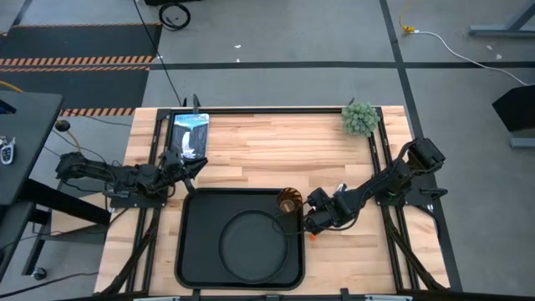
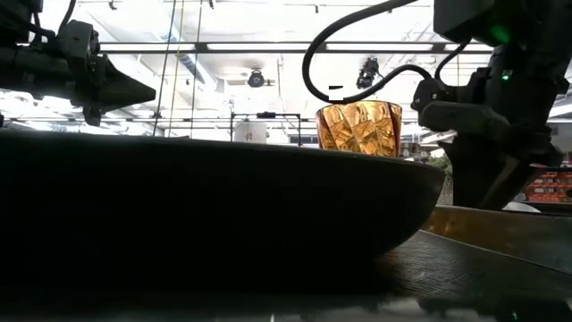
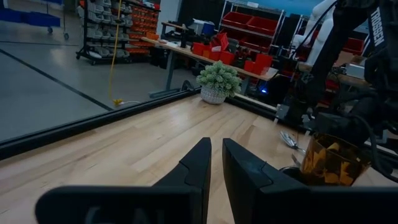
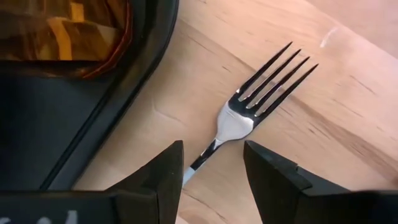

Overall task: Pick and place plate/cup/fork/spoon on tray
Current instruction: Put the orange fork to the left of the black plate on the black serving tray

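Wooden table [image 1: 276, 142], right gripper [image 4: 212, 163] jaws open astride fork [image 4: 258, 93], left gripper [image 3: 214, 163] jaws narrow

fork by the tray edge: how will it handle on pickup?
The fork lies flat on bare wood, so probably little to get under. Its polished metal neck likely slides in a pinch. The right tool straddles the neck with open jaws; gripped there, the tined head may tilt.

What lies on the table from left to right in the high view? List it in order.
Left gripper → plate on the tray → cup → right gripper → plant.
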